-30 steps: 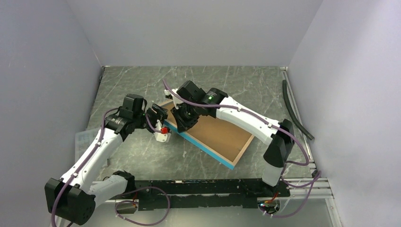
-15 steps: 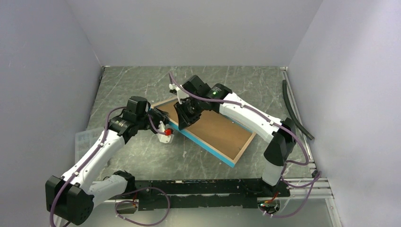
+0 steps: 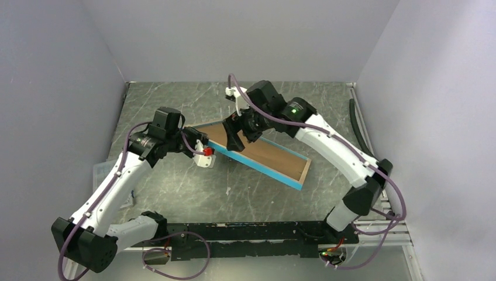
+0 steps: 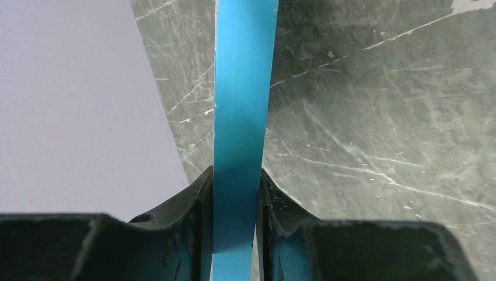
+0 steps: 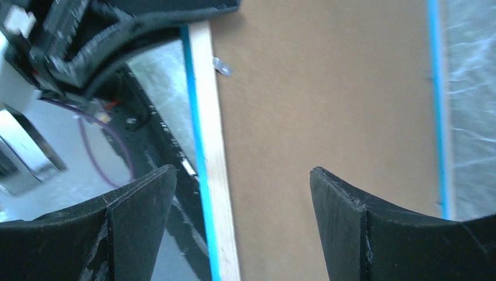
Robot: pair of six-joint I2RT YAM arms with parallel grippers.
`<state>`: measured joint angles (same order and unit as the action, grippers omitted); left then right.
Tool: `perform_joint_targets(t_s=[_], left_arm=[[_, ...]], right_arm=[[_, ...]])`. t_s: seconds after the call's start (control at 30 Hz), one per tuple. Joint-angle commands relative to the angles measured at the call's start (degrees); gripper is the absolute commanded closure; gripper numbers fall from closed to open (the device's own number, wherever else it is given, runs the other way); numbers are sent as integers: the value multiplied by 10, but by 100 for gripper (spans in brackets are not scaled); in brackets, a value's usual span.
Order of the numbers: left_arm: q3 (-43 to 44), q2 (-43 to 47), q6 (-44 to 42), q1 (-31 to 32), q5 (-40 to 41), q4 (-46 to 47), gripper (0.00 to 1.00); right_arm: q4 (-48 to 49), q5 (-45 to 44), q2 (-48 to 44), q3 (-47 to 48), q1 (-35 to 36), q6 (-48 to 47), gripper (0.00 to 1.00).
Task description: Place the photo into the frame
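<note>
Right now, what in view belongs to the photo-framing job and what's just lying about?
Job: frame, left fingers shut on its blue rim; brown backing panel; right fingers open over it. Photo not visible.
Lying about: black hose at right edge; pale sheet at left, unidentifiable.

the frame (image 3: 257,168) has a bright blue rim and a pale wood back edge around a plain brown backing panel (image 3: 266,152). the table (image 3: 175,187) is grey-green marble with white veins; the walls (image 3: 52,88) are pale lilac.
</note>
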<state>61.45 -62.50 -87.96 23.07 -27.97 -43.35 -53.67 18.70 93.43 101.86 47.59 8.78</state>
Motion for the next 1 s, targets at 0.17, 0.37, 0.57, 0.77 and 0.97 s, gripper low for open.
perform_joint_targets(t_s=[0.17, 0.37, 0.57, 0.77, 0.97], left_arm=[[52, 27, 93, -1, -39, -108, 97], [61, 30, 116, -1, -36, -111, 97], [73, 26, 135, -1, -33, -110, 97], [84, 20, 153, -1, -35, -112, 97], [93, 17, 170, -1, -34, -108, 97]], right_arm=[[14, -68, -148, -111, 23, -206, 11], [21, -52, -169, -146, 32, -230, 11], [35, -92, -171, -197, 65, -227, 12], [66, -168, -179, -238, 86, -219, 18], [108, -213, -192, -234, 96, -213, 37]])
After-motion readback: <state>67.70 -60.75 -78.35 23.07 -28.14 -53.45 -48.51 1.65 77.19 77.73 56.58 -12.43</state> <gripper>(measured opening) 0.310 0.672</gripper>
